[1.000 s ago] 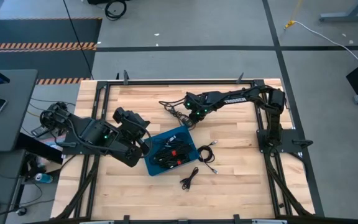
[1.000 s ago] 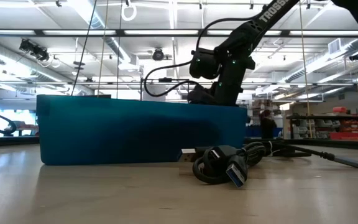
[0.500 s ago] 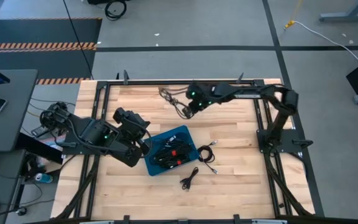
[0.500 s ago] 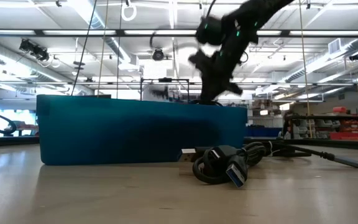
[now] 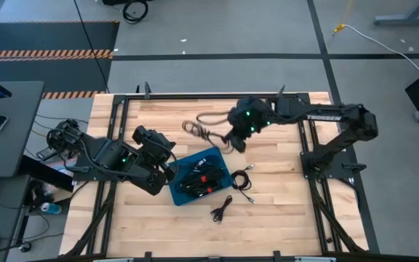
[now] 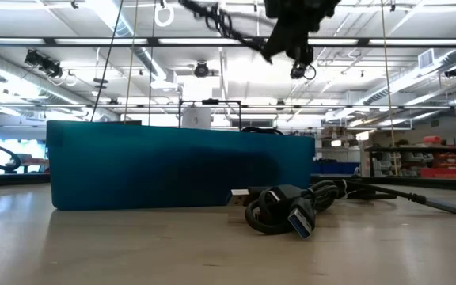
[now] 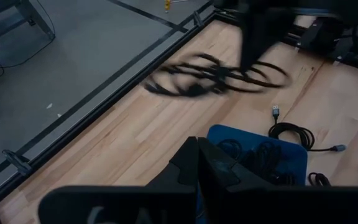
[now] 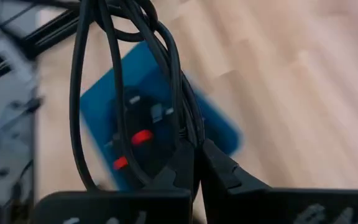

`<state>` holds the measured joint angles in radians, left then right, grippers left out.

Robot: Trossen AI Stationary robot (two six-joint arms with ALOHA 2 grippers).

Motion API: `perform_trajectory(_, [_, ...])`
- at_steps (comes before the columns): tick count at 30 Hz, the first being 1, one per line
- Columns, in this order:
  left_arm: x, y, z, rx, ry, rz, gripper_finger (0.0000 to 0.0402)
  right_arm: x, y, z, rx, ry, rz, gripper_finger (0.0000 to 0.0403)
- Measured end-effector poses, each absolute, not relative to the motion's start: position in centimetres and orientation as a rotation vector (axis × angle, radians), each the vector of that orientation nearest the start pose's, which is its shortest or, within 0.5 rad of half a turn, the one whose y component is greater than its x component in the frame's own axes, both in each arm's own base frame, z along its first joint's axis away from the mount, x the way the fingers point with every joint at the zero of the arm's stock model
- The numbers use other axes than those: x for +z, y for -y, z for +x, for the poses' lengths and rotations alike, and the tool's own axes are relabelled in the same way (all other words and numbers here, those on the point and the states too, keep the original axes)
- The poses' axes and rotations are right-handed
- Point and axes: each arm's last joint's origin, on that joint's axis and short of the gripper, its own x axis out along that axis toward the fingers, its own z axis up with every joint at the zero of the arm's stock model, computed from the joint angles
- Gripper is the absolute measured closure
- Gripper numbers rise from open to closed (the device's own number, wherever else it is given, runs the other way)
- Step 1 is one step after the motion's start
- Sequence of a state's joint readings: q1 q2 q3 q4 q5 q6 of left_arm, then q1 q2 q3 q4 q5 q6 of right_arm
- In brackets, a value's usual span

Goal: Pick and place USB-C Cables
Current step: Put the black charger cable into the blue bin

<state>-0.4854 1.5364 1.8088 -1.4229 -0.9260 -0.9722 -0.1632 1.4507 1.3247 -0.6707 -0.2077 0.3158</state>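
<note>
Above the bench just behind the tray, my right pincer [image 5: 233,140] carries a coiled cable [image 5: 202,128], jaws clamped on it; next I must swing it over the blue tray [image 5: 220,156] (left pincer [image 7: 197,163] closed, idle).

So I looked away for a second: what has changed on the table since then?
The right gripper, shut on a coiled cable, has lifted it off the far side of the table. The left gripper stays shut beside the tray; the tray's cables and the loose ones have not moved.
</note>
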Motion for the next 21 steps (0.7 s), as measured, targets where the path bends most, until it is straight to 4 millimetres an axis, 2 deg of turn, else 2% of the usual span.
perform_trajectory(4, [41.4,10.4,24.6,0.737,-0.577,-0.153,0.0397,32.2,1.8,30.7,0.026,-0.829,0.434,0.0393])
perform_trajectory(9, [41.4,10.4,24.6,0.737,-0.576,-0.154,0.0397,29.9,0.3,32.3,0.109,-0.931,0.446,0.0393])
perform_trajectory(12, [41.4,10.4,24.6,0.737,-0.576,-0.155,0.0397,28.4,0.1,33.3,0.117,-1.036,0.427,0.0393])
perform_trajectory(15, [41.4,10.4,24.6,0.736,-0.575,-0.156,0.0397,28.0,0.5,34.7,0.111,-1.126,0.348,0.0393])
perform_trajectory(18, [41.4,10.4,24.6,0.736,-0.575,-0.156,0.0397,28.5,1.0,36.5,0.133,-1.155,0.273,0.0393])
perform_trajectory(21, [41.4,10.4,24.6,0.736,-0.574,-0.157,0.0397,29.9,1.3,38.5,0.169,-1.130,0.208,0.0393])
